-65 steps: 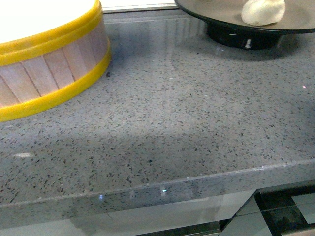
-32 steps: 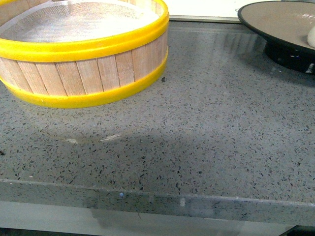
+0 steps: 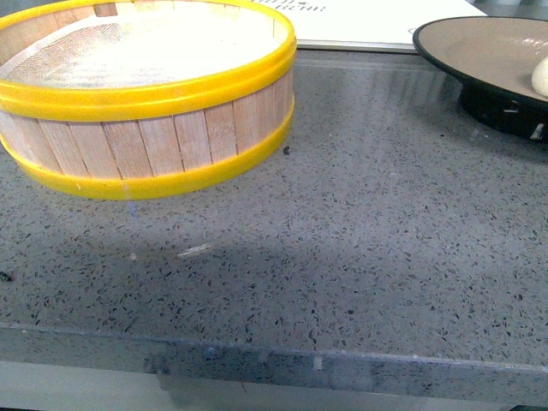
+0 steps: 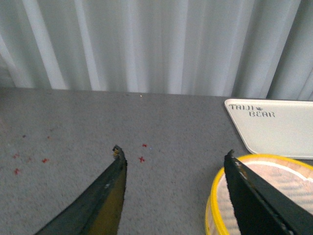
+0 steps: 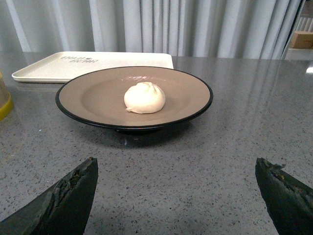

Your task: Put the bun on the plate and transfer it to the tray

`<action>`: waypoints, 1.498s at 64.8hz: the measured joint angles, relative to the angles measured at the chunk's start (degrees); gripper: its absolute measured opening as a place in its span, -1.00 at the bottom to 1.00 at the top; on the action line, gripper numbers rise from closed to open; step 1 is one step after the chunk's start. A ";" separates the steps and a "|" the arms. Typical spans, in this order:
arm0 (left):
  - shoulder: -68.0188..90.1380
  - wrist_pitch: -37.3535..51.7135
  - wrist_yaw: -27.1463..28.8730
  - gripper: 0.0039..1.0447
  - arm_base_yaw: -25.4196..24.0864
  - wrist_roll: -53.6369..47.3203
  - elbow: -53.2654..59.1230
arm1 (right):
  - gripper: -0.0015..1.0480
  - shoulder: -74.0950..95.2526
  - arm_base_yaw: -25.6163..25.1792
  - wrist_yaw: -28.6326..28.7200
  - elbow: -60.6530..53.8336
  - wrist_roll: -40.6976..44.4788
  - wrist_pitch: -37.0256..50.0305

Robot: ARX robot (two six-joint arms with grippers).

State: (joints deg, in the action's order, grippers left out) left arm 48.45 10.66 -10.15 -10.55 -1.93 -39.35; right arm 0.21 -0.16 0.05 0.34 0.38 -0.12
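The bun [image 5: 145, 97] sits dome-up on the plate [image 5: 88, 98], wider than tall.

Grey lettering on the tray [image 4: 288, 139], seemingly "TAIJI BEAR"

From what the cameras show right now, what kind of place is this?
Probably a kitchen or food-serving counter, perhaps staged: a speckled grey stone countertop, a wooden steamer basket with yellow rims, and a bun on a plate near a white tray. Pale curtains hang behind.
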 joint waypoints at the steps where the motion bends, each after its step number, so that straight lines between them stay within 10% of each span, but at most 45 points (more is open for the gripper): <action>1: -0.94 0.74 0.24 0.03 0.24 0.44 1.73 | 0.83 0.00 0.00 0.00 0.00 0.00 0.00; 18: -9.25 6.88 3.85 -0.93 4.00 1.55 17.99 | 0.83 0.00 0.00 0.00 0.00 0.00 0.00; 97: -33.31 2.32 10.16 -0.93 10.56 2.03 37.27 | 0.83 0.00 0.00 0.00 0.00 0.00 0.00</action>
State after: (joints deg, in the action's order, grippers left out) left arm 15.14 12.97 0.01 0.01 0.10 -2.09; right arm 0.21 -0.16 0.05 0.34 0.38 -0.12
